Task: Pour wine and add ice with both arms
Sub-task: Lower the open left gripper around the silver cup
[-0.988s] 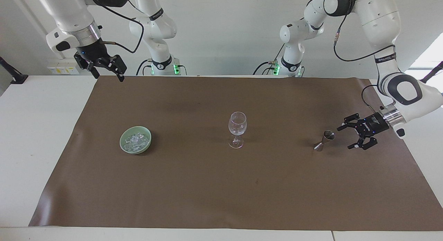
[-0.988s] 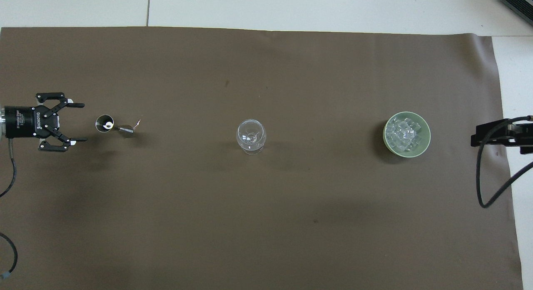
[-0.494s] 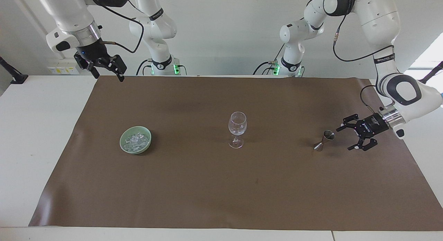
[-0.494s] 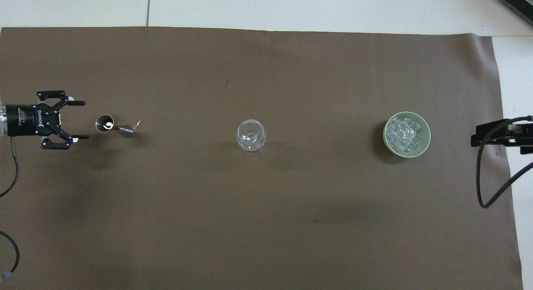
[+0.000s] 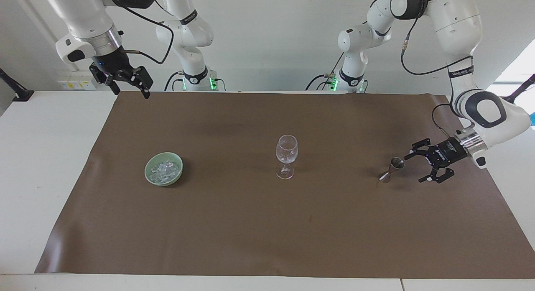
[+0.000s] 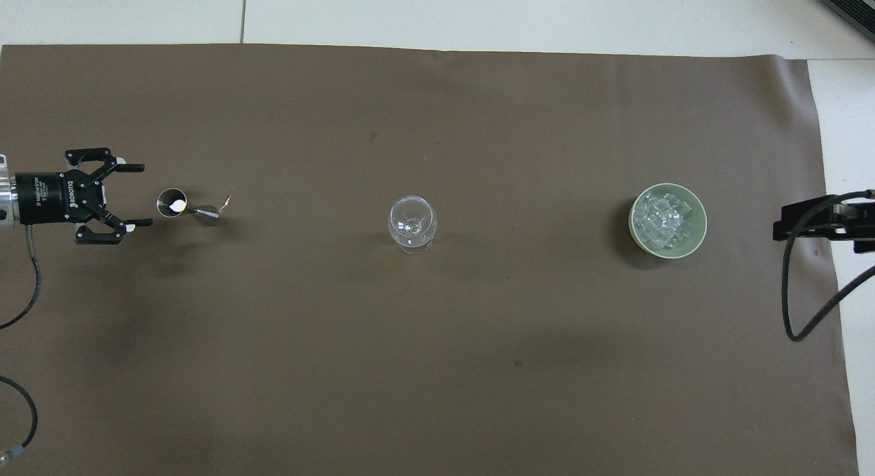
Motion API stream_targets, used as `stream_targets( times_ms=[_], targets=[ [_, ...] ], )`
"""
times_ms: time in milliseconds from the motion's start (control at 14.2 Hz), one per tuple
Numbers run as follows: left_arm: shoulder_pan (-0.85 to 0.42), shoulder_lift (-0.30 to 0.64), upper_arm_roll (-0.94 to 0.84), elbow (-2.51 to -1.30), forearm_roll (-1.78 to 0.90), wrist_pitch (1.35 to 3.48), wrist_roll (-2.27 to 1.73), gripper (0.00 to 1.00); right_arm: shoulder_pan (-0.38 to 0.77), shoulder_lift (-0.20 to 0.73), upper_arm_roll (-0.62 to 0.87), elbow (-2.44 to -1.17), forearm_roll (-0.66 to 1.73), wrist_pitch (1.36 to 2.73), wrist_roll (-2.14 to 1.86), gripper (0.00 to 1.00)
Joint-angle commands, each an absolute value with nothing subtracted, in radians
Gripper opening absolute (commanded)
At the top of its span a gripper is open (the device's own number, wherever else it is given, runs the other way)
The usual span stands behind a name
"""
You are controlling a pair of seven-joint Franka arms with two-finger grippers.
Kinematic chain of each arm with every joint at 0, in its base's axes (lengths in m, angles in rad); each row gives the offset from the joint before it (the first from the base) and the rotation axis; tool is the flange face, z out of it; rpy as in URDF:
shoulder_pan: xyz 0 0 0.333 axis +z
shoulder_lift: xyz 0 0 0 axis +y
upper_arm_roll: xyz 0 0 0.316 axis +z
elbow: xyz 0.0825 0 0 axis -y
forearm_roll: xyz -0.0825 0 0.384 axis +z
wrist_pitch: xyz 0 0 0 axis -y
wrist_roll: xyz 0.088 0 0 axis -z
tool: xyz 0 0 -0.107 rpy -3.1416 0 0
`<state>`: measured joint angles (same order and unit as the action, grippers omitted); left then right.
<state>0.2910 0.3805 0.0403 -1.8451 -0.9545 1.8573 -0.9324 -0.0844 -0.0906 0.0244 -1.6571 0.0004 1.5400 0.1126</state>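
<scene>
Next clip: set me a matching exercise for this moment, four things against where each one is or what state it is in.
Things:
1. ice
2. wine glass
3. jigger
4. right gripper

Places or states:
A. standing empty at the middle of the brown mat
B. raised over the mat's side edge, waiting
C. piled in the green bowl
D. standing just in front of the left gripper, whose jaws are open

Pairs: 1-C, 2-A, 3-D, 4-B
</scene>
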Motion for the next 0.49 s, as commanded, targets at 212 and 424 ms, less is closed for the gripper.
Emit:
stream_targets(
  times_ms=[212, 424],
  targets=[
    [0.284, 0.354, 0.046, -1.951, -1.015, 1.916, -0.908, 1.00, -0.091, -0.103, 0.028, -1.663, 0.005, 1.529, 0.086, 1.00],
    [0.290, 0.344, 0.046, -2.020, -1.092, 1.928, -0.830, 1.00, -0.091, -0.103, 0.028, -1.663, 0.005, 1.529, 0.086, 1.00]
  ],
)
